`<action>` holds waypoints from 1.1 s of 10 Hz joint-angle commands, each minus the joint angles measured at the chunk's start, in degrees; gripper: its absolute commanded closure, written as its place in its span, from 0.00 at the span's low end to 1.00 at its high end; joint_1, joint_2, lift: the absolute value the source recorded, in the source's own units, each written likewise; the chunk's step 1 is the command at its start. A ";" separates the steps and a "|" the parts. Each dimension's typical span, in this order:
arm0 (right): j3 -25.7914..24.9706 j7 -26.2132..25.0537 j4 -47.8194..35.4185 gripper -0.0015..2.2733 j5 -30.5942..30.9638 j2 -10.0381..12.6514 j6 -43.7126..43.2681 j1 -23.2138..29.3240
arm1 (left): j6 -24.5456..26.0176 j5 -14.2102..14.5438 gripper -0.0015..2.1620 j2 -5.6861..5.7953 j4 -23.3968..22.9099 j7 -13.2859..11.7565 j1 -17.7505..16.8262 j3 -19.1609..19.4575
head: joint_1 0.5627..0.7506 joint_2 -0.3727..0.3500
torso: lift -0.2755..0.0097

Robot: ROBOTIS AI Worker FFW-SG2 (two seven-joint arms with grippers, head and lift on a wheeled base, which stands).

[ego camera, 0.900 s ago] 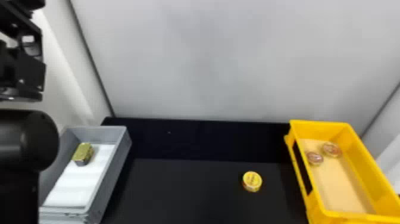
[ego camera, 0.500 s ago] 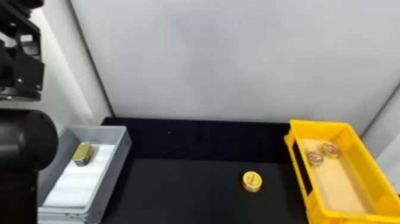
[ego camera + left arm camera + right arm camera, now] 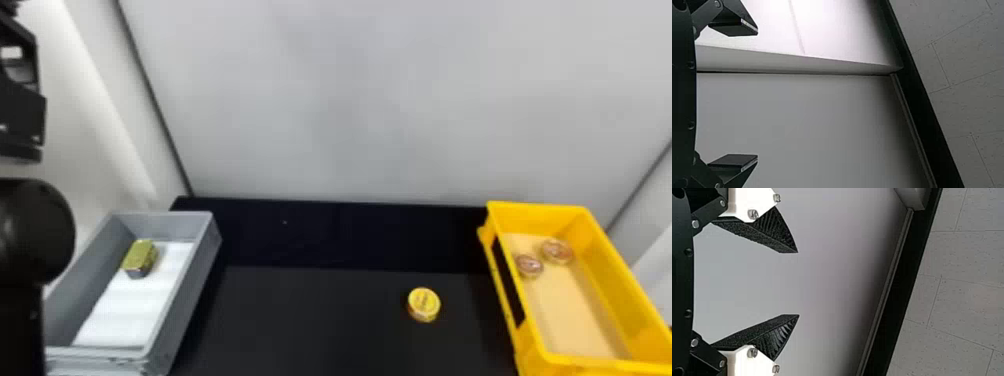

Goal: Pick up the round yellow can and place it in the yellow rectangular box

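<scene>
The round yellow can lies flat on the black table, right of its middle and left of the yellow rectangular box. The box stands at the right and holds two small round tins. My left arm is raised at the head view's left edge, away from the can. In the left wrist view, my left gripper is open, its fingers wide apart with nothing between them. In the right wrist view, my right gripper is open before a pale wall, also holding nothing.
A grey box stands at the left of the table, with a white liner and a gold-topped rectangular tin inside. A pale wall rises behind the table.
My left arm has shifted left, toward the edge of the head view. The can, the tins and both boxes have stayed where they were.
</scene>
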 commanded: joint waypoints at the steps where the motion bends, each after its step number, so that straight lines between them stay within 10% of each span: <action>1: 0.28 0.16 -0.93 0.12 -1.95 1.20 8.04 1.23 | 1.08 -0.20 0.07 -0.07 -0.39 0.09 -0.06 -0.14 | 0.53 0.59 | 0.96; 5: -5.53 8.16 -2.52 0.12 -5.20 8.59 40.40 5.45 | 1.87 -0.38 0.07 -0.24 -0.31 0.00 -1.29 -1.64 | 0.53 0.59 | 0.96; 11: -12.47 17.04 10.58 0.05 -25.24 4.98 56.58 15.82 | 1.69 -0.12 0.07 -1.12 0.22 0.00 -1.64 -1.99 | 0.53 0.59 | 0.96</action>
